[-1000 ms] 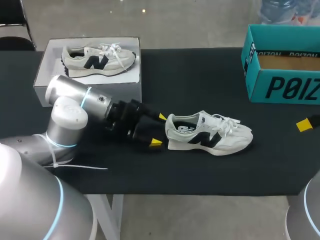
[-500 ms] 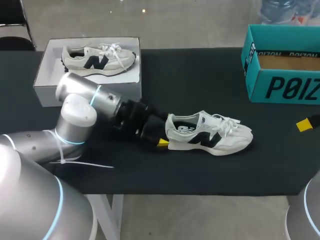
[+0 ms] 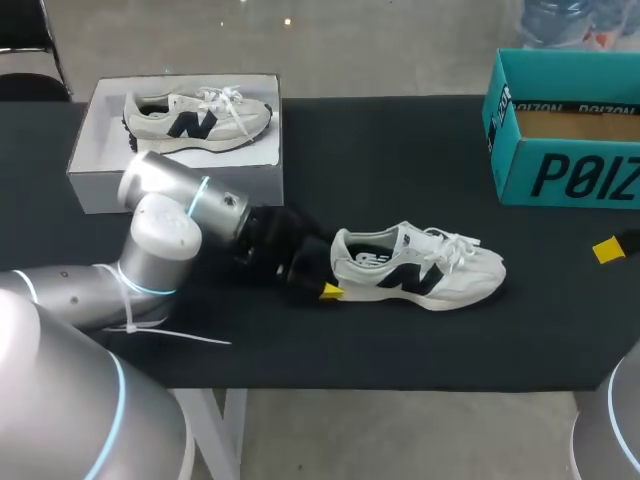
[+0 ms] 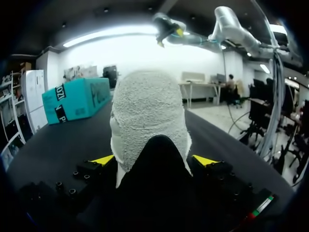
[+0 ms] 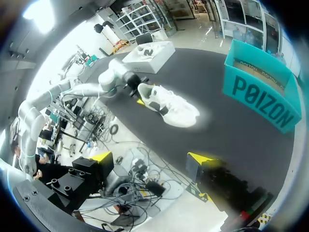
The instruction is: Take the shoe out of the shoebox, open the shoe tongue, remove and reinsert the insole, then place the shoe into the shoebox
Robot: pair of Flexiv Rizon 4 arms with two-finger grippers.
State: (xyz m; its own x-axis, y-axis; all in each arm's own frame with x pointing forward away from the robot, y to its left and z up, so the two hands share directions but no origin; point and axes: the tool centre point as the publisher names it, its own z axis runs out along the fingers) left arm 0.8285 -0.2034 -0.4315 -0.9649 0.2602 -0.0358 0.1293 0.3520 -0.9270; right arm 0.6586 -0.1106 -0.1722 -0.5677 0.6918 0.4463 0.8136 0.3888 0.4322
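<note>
- Table point(image 3: 400, 180): black top that carries everything listed below.
- Left arm point(image 3: 160, 240): my arm enters from the near left corner and lies low across the table, pointing at the heel of the shoe.
- Shoebox point(image 3: 570, 150): teal and open-topped, at the far right of the table, well apart from the shoe.
- White box point(image 3: 255, 180): shallow, at the far left; a second shoe point(image 3: 195, 120) lies in it on its side.
- Shoe point(image 3: 418, 268): white with dark markings, upright on its sole near the middle of the table, outside both boxes, toe toward my right.
- Left claw point(image 4: 154, 160): closed on the shoe's heel, one yellow tip against each side.
- Right claw point(image 5: 150, 158): at the table's right edge, tips spread wide and holding nothing.
</note>
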